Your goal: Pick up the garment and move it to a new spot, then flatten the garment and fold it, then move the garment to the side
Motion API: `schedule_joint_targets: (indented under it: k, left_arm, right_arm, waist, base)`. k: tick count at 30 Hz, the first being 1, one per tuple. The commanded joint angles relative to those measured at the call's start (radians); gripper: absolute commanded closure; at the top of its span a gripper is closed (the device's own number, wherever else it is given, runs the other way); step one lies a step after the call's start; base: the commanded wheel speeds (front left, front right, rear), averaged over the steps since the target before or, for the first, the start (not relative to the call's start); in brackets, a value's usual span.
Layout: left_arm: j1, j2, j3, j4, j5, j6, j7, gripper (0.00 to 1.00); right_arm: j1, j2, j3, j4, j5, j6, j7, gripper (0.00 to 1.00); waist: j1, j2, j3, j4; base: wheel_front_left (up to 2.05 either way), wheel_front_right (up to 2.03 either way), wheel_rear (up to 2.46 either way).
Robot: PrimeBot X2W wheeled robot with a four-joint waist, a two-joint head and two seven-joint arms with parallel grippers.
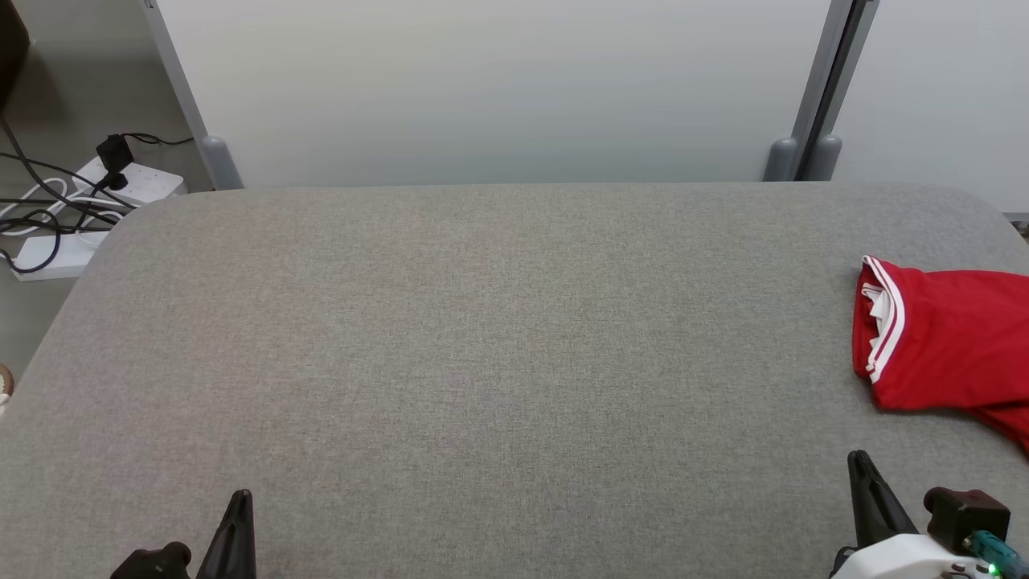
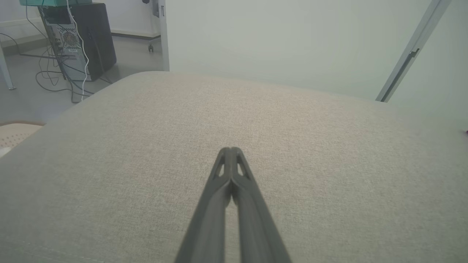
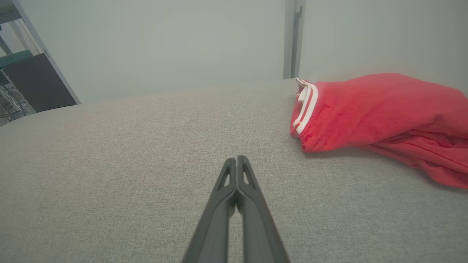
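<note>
The garment [image 1: 944, 342] is red with white stripes along one hem and lies bunched at the right edge of the grey fabric table [image 1: 482, 346], partly cut off by the picture's edge. In the right wrist view the garment [image 3: 376, 109] sits ahead and to the right of my right gripper [image 3: 237, 158], which is shut with nothing in it. That right gripper [image 1: 860, 457] rests low at the table's front right, short of the cloth. My left gripper [image 1: 239, 494] is at the front left, and in its own view the left gripper [image 2: 230, 149] is shut and empty over bare table.
A pale partition wall [image 1: 498, 88] runs behind the table, with a grey post [image 1: 816, 88] at the back right. On the floor at far left lie power strips and cables [image 1: 72, 201]. A computer tower [image 2: 78, 40] stands on the floor beyond the table's left end.
</note>
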Motion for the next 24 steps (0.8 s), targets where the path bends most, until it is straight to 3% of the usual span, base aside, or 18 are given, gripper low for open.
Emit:
schedule_joint_targets:
  k: [1,6,24]
  left_arm:
    - [-0.040,0.013,0.006,-0.027,-0.030,-0.002,0.007,1.00]
    - [-0.043,0.014,0.002,-0.034,-0.091,-0.003,0.018,1.00]
    - [-0.062,0.017,-0.006,-0.050,-0.308,-0.007,0.067,1.00]
  right_arm:
    - [-0.037,-0.014,-0.006,-0.026,0.031,0.000,0.009,1.00]
    - [-0.036,-0.014,-0.006,-0.036,0.092,0.000,0.021,1.00]
    - [-0.038,-0.013,-0.012,-0.068,0.307,0.001,0.070,1.00]
  waist:
    - [0.0020,0.0000,0.000,-0.001]
    - [-0.0001,0.0000,0.003,-0.003]
    - [-0.0002,0.0000,0.011,-0.009]
  base:
    - [0.00,0.00,0.00]
    - [0.00,0.00,0.00]
    - [0.00,0.00,0.00]
